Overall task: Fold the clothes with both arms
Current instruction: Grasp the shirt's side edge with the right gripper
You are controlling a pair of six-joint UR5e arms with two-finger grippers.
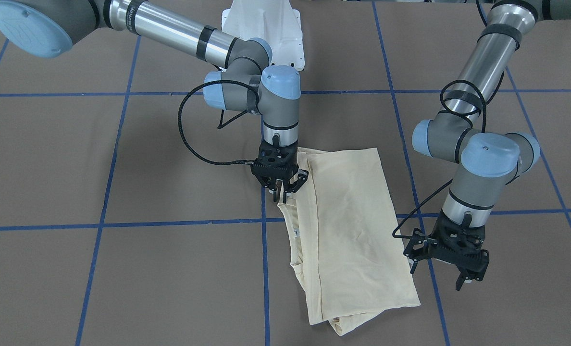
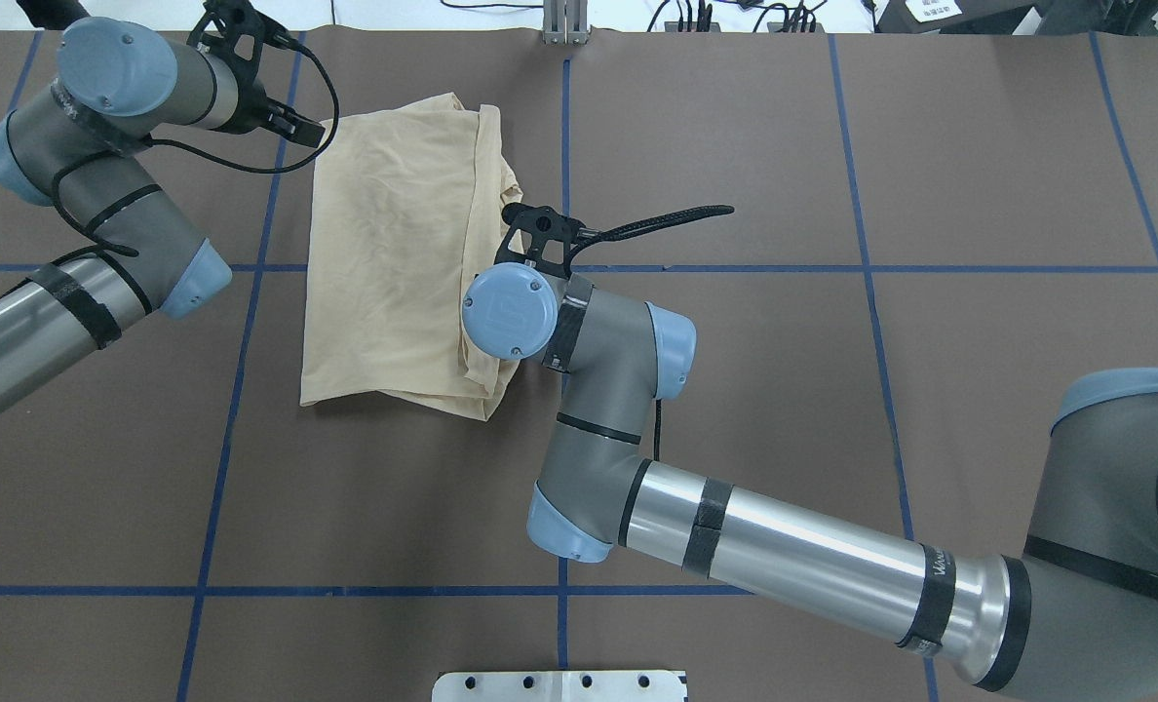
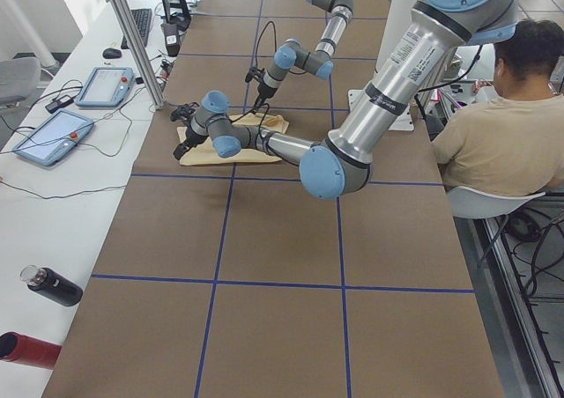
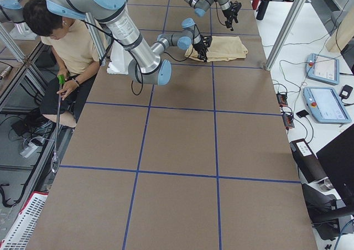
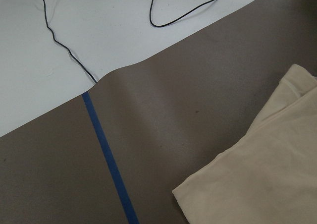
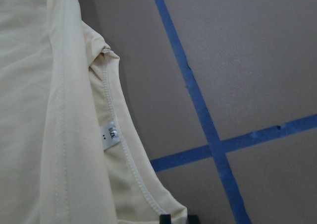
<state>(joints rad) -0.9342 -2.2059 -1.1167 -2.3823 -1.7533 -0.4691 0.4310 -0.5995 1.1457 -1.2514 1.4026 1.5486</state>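
**Cream T-shirt (image 1: 353, 226) down to a long panel, cross-folds left to do**

Thin and pale, the shirt lies flat on the brown table (image 1: 122, 158), toward the edge farthest from the robot's base and a little to its left-arm side. I'd judge the job about halfway. The sleeves are tucked out of sight and the body is doubled lengthwise into a tall rectangle with the print hidden. Its edges are fairly square, apart from some layers poking out at the far end. What seems left is bringing one short end over the other, perhaps twice.

The right gripper (image 1: 285, 185) points down at the long edge where the neckline and the white neck tag (image 6: 110, 134) show. Its jaws are nearly closed, one finger over the cloth and one just off it, and I cannot tell whether either touches. The left gripper (image 1: 439, 274) hangs off the opposite long edge, near the shirt's corner by the table's far edge. It is clear of the fabric, jaws apart and holding nothing. A blue tape line runs under the shirt.
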